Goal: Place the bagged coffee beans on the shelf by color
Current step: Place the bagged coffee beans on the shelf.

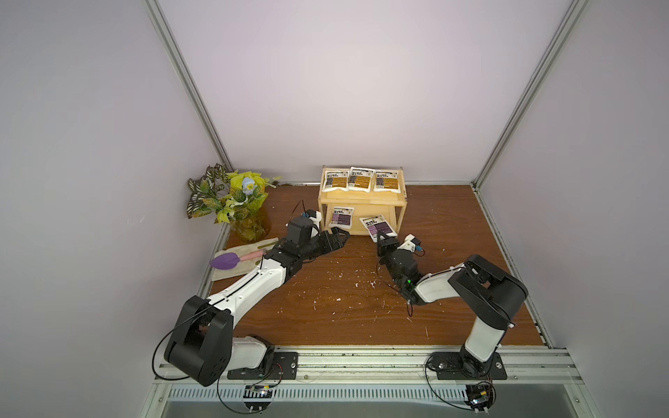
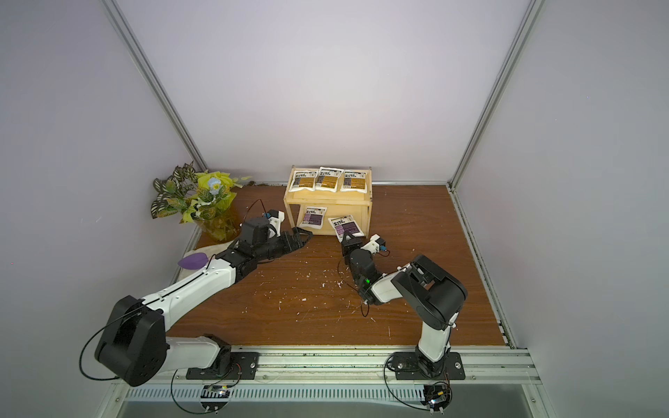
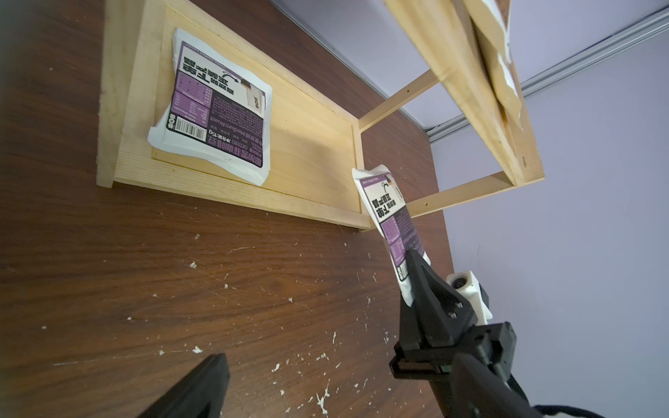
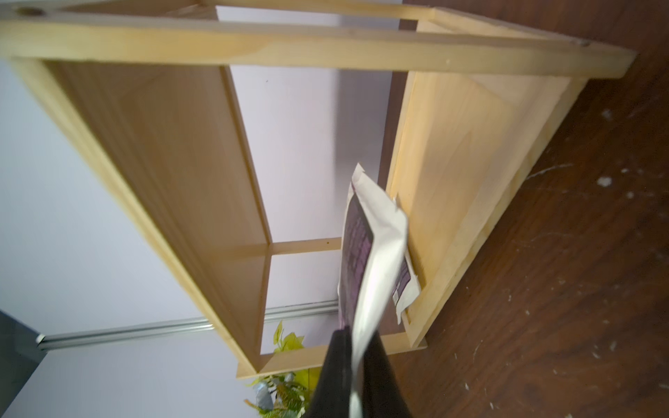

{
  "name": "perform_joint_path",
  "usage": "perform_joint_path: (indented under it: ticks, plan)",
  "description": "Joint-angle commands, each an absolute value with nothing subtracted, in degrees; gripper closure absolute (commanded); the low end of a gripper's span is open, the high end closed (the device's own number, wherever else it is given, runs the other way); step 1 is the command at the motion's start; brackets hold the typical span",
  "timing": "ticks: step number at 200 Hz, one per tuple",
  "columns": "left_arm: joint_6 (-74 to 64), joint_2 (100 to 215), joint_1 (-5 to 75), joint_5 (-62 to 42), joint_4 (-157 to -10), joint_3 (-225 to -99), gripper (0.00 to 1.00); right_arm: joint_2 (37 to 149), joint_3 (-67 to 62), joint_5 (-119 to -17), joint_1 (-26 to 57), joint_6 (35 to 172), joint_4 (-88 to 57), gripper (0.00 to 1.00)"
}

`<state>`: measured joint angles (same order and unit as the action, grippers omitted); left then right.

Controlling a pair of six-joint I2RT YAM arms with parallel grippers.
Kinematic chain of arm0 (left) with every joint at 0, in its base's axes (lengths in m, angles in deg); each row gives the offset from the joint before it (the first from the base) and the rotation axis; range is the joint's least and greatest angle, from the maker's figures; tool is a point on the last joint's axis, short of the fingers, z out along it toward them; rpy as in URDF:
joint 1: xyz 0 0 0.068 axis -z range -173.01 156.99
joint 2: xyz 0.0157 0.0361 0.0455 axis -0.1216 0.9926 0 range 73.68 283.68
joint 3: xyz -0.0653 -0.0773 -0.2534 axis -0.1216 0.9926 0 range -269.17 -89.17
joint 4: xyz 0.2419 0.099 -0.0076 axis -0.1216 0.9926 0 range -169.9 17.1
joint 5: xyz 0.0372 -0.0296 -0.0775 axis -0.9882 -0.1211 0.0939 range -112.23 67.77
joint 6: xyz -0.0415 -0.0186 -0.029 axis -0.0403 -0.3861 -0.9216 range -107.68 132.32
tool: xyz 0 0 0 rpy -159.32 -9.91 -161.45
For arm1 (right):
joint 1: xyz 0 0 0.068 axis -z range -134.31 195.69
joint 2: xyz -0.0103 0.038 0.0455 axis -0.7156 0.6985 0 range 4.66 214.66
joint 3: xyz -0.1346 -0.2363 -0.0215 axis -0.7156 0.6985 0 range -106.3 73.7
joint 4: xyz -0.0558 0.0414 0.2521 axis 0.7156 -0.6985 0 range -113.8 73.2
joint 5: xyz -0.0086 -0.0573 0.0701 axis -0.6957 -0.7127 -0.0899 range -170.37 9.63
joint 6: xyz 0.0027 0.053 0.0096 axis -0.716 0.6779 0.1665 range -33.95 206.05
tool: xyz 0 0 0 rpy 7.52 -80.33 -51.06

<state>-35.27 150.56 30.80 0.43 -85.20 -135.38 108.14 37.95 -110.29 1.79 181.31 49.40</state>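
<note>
Shelf (image 1: 362,204) lower tier's bare at 3 o'clock of resting pouch (image 1: 341,218); right gripper (image 1: 380,237) squeezed tight on near edge of held pouch (image 1: 376,226).

Purple pouch (image 3: 217,108) reads "Medium Roast".

White-shelled left arm (image 1: 253,284) and right arm (image 1: 434,286), bulky black joints, looping black cables, black bases.
</note>
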Motion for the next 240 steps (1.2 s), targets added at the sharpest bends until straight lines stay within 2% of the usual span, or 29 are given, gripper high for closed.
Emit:
perform_joint_path:
  ticks: [1, 54, 90, 181, 210, 240]
  plan:
    - [-35.67, 151.34, 29.59, 2.87, -87.38, -137.40, 0.00, 109.89, 34.56, -118.56, 1.28, 185.95, 44.46, 0.96]
    - [-35.14, 154.61, 27.24, 7.24, -88.19, -138.98, 0.00, 115.01, 29.20, -124.63, 0.94, 189.14, 40.93, 0.95]
    - [-34.50, 155.48, 25.98, 9.15, -88.26, -139.39, 0.00, 119.12, 24.90, -126.80, 0.91, 190.93, 39.43, 0.89]
    - [-33.38, 156.12, 25.59, 10.14, -87.85, -138.84, 0.00, 128.89, 10.89, -127.30, 1.44, 195.02, 32.14, 0.88]
    - [-33.47, 155.91, 25.47, 9.88, -87.65, -138.74, 0.00, 130.60, 7.72, -126.05, 2.10, 195.05, 30.88, 0.81]
    - [-33.73, 155.52, 25.44, 9.63, -87.73, -138.65, 0.00, 130.37, 6.71, -125.11, 2.76, 193.77, 29.39, 0.66]
